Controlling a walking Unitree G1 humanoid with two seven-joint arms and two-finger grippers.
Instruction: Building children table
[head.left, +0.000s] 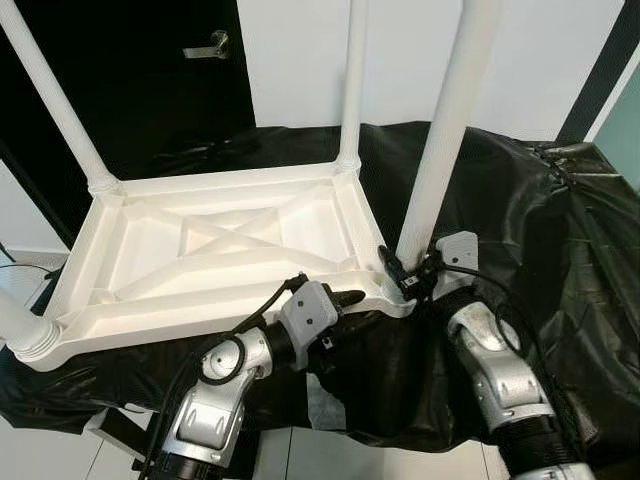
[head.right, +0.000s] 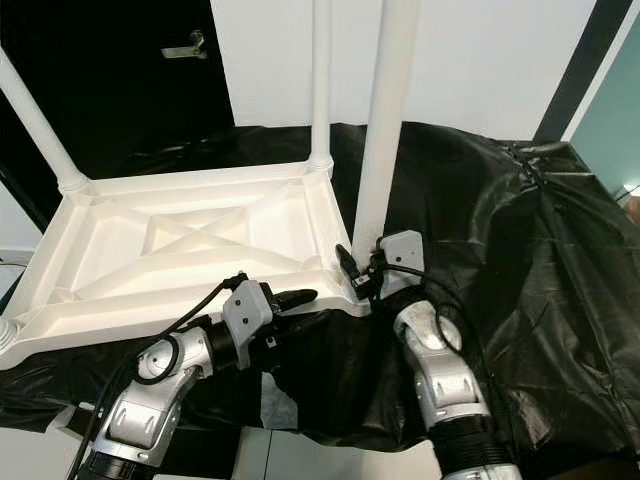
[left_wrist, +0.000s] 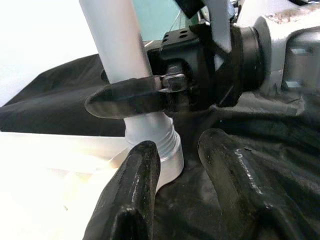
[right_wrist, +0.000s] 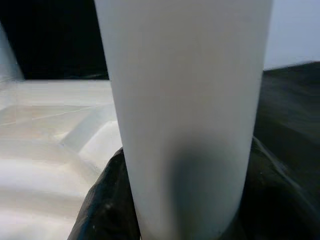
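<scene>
Fingers (left_wrist: 127, 97) of the right gripper (head.left: 402, 277) clamped the near-right leg (head.left: 445, 130) just above its socket, low in the centre-right of the head view, and the right arm (head.left: 500, 375) rose to it from the lower right, elbow bent, wrist tipped inward. Over on the left, the left gripper (head.left: 345, 298) sat with its fingers (left_wrist: 131, 185) a little apart and holding nothing, tips pointed at that same leg's collar by the tabletop's near edge. Its arm (head.left: 215, 400) came up from the lower left, forearm angled across toward the centre. The white children's table (head.left: 200, 250) lay upside down across the left and middle of the frame, legs standing up, on a worktop draped in black plastic sheeting (head.left: 540, 230). A dark door with a lever handle (head.left: 208, 45) filled the upper left.
</scene>
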